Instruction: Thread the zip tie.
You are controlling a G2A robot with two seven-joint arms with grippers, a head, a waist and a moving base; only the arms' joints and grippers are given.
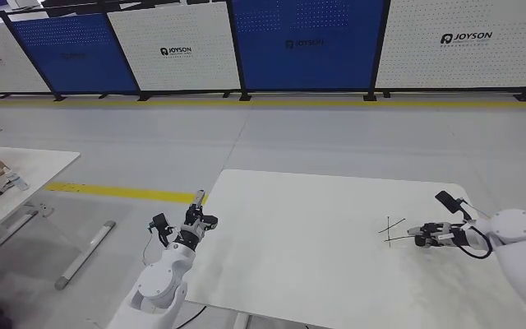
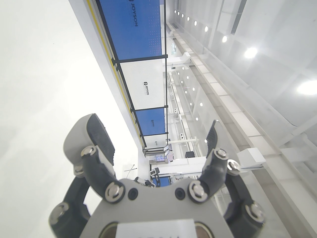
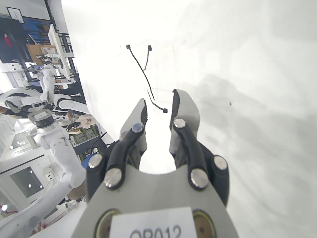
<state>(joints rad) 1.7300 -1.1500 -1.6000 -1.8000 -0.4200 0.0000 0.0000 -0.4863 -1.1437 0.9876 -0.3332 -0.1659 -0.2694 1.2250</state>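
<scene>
Three thin black zip ties lie crossed on the white table near its right side. In the right wrist view a long zip tie and a shorter one lie ahead. A third short zip tie has its head end between my fingers. My right gripper is open, low over the table and touching none of them; in the top view the right gripper is just right of the ties. My left gripper stands open and holds nothing at the table's left edge.
Blue and white pegboard panels stand across the floor behind the table. A second white table and a grey pole on the floor are at the left. A small dark speck marks the tabletop.
</scene>
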